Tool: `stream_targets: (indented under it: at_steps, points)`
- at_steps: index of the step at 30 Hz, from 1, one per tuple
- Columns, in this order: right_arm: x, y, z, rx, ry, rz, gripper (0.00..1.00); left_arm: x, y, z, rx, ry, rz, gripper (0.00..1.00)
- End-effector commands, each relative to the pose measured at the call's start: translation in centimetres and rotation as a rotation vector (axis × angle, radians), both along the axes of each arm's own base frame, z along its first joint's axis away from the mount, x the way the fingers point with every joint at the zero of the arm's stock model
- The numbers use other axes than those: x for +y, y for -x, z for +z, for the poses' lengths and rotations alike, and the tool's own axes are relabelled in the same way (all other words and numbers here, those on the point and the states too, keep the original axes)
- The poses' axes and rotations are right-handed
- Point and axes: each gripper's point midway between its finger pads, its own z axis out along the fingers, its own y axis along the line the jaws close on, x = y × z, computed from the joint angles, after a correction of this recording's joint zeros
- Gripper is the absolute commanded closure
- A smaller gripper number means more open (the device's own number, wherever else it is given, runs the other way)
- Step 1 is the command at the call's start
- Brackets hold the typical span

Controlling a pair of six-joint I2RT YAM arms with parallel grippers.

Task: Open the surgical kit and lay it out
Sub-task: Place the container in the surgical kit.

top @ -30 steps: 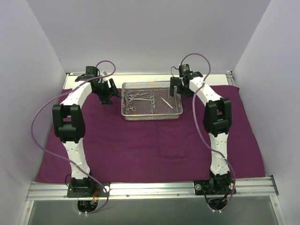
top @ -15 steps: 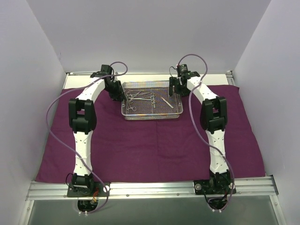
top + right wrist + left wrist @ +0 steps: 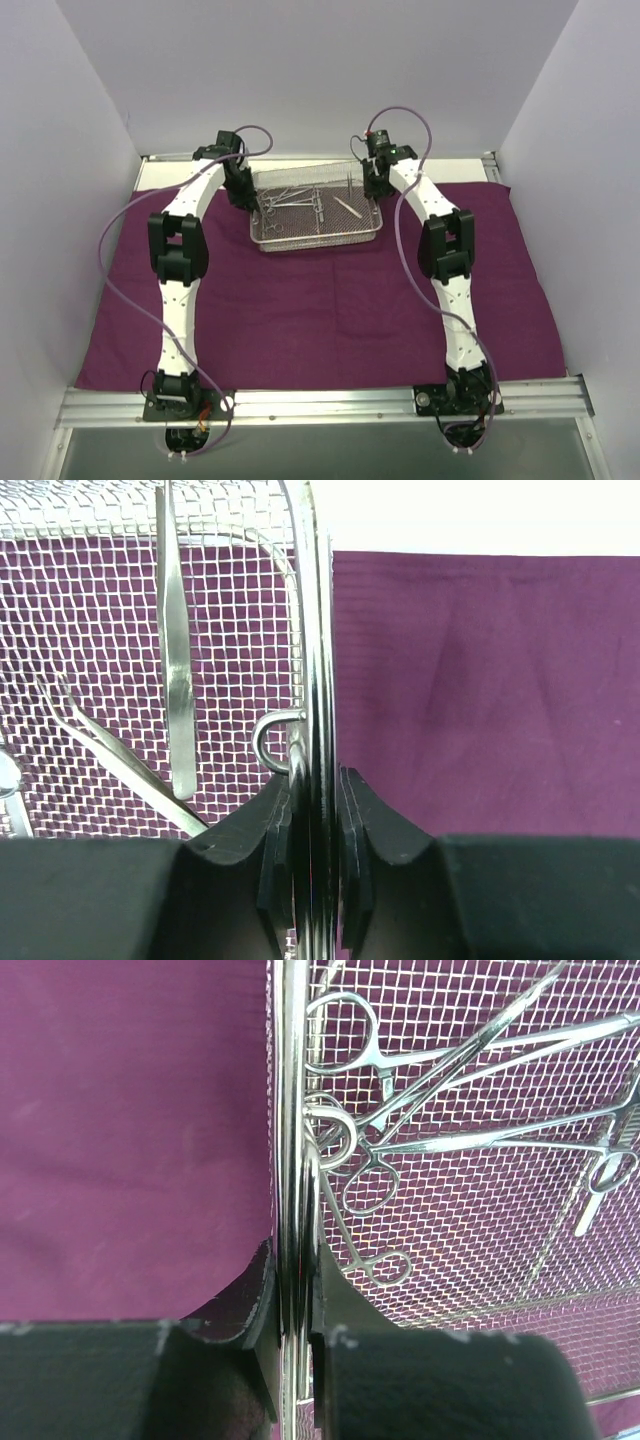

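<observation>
Left gripper [image 3: 293, 1295] and right gripper [image 3: 317, 818] clamp opposite rims of stiff silver wire-mesh tray [image 3: 315, 239] near purple cloth's [image 3: 320, 320] far edge; loose silver forceps [image 3: 400, 1110] probably slide.

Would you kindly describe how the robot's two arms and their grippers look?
The left arm and right arm are built alike: curved white shells with black joint housings and black bases. A lilac cable loops loosely alongside each. The left gripper and right gripper have blocky matte black fingers with small pale scuffs.
</observation>
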Motion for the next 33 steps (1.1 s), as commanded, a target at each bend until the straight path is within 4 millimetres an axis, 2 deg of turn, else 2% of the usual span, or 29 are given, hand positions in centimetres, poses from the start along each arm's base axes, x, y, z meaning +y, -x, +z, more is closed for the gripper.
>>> stream_targets:
  at_steps: [1, 3, 4, 5, 6, 7, 8, 9, 11, 12, 14, 18, 19, 24, 25, 26, 29, 32, 33]
  points:
    - [6.0, 0.5, 10.6, -0.184, -0.173, 0.05, 1.0, 2.0, -0.7, 12.8, -0.231, 0.052, 0.09, 0.98]
    - [8.4, 2.3, 11.3, -0.171, -0.213, 0.09, 1.0, 3.5, 0.4, 12.4, -0.204, 0.032, 0.111, 0.98]
    - [9.0, 3.2, 10.1, -0.132, -0.221, 0.103, 1.0, 5.0, 1.0, 13.3, -0.214, 0.019, 0.138, 0.98]
    - [9.8, 3.9, 9.8, -0.113, -0.235, 0.113, 1.0, 6.0, 2.0, 12.2, -0.175, 0.004, 0.147, 0.98]
    - [10.5, 4.3, 10.0, -0.122, -0.242, 0.126, 1.0, 6.7, 2.5, 12.0, -0.164, 0.001, 0.155, 0.98]
    - [11.5, 5.3, 9.0, -0.097, -0.237, 0.148, 1.0, 8.2, 3.0, 12.6, -0.174, -0.003, 0.179, 0.98]
    - [12.1, 5.7, 9.0, -0.094, -0.245, 0.158, 1.0, 9.1, 3.5, 12.2, -0.162, -0.012, 0.184, 0.98]
    - [13.0, 6.2, 8.8, -0.079, -0.27, 0.173, 1.0, 9.2, 4.6, 11.0, -0.119, -0.019, 0.179, 0.98]
    - [14.7, 7.3, 8.4, -0.065, -0.276, 0.202, 1.0, 12.4, 5.7, 10.8, -0.109, -0.041, 0.22, 0.98]
    - [15.4, 7.4, 8.3, -0.071, -0.28, 0.206, 1.0, 12.9, 6.6, 9.4, -0.073, -0.05, 0.221, 0.97]
    - [17.1, 8.3, 7.9, -0.067, -0.29, 0.232, 1.0, 14.8, 7.5, 8.8, -0.062, -0.071, 0.245, 0.95]
    - [19.6, 9.2, 6.6, -0.055, -0.308, 0.253, 1.0, 16.7, 8.3, 6.8, -0.017, -0.078, 0.259, 0.92]
    - [20.0, 9.3, 6.2, -0.052, -0.303, 0.26, 1.0, 17.0, 8.4, 6.0, -0.004, -0.081, 0.258, 0.92]
    - [20.7, 9.6, 3.3, -0.019, -0.27, 0.269, 1.0, 18.9, 7.9, 5.0, 0.011, -0.102, 0.272, 0.92]
    - [20.7, 9.5, 3.2, -0.016, -0.265, 0.27, 1.0, 19.3, 7.9, 4.9, 0.01, -0.105, 0.282, 0.89]
    - [20.6, 9.6, 2.8, -0.008, -0.259, 0.27, 1.0, 19.5, 7.9, 4.7, 0.013, -0.105, 0.29, 0.78]
    - [20.3, 10.3, 1.8, 0.02, -0.253, 0.271, 1.0, 20.1, 8.5, 3.4, 0.067, -0.106, 0.307, 0.69]
    - [20.3, 10.9, 1.0, 0.047, -0.259, 0.265, 1.0, 20.2, 9.2, 1.7, 0.118, -0.091, 0.328, 0.66]
    - [20.4, 11.1, 0.8, 0.059, -0.265, 0.268, 0.98, 20.3, 9.5, 1.2, 0.134, -0.091, 0.337, 0.56]
